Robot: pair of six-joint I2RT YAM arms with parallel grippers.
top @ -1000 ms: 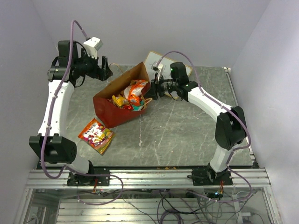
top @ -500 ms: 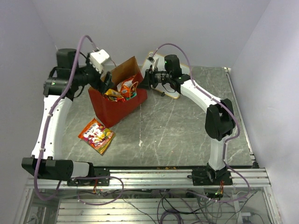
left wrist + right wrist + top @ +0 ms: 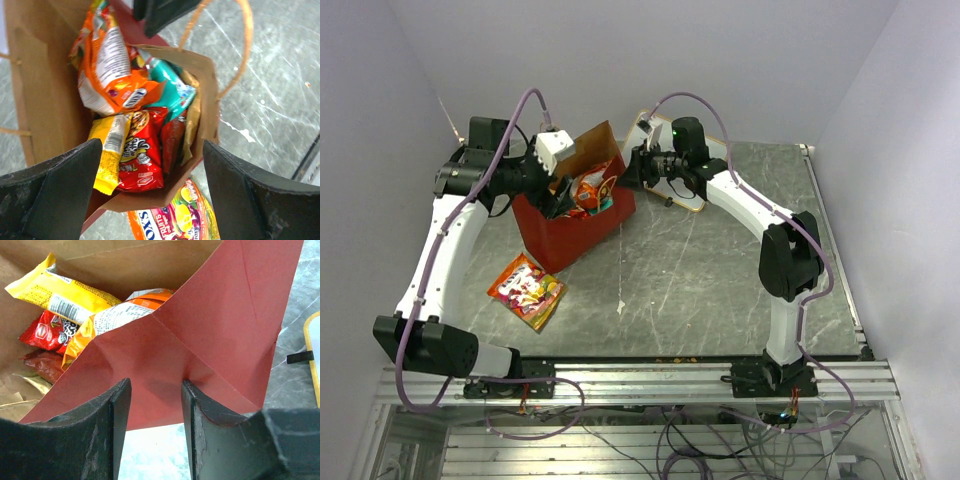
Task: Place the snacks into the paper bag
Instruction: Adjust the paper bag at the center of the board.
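Note:
The red paper bag (image 3: 565, 235) stands upright at the back left, mouth open, brown inside. The left wrist view shows the snacks in it: an orange chip bag (image 3: 110, 65), a teal pack (image 3: 170, 95), a red pack (image 3: 142, 150), a maroon pack (image 3: 175, 140) and a yellow bar (image 3: 110, 150). My left gripper (image 3: 563, 200) hangs open and empty over the bag's mouth (image 3: 152, 145). My right gripper (image 3: 623, 178) is part shut, its fingertips against the bag's red side wall (image 3: 155, 390). One orange fruit-sweets packet (image 3: 527, 290) lies on the table in front of the bag.
A white writing board (image 3: 645, 128) with a yellow rim lies behind the right gripper, and shows at the right edge of the right wrist view (image 3: 312, 355). The bag's loop handle (image 3: 240, 50) sticks out over the grey table (image 3: 720, 280).
The bag went from lying tilted to standing upright. My left gripper moved right, over its mouth. My right gripper moved back and left with the bag's side.

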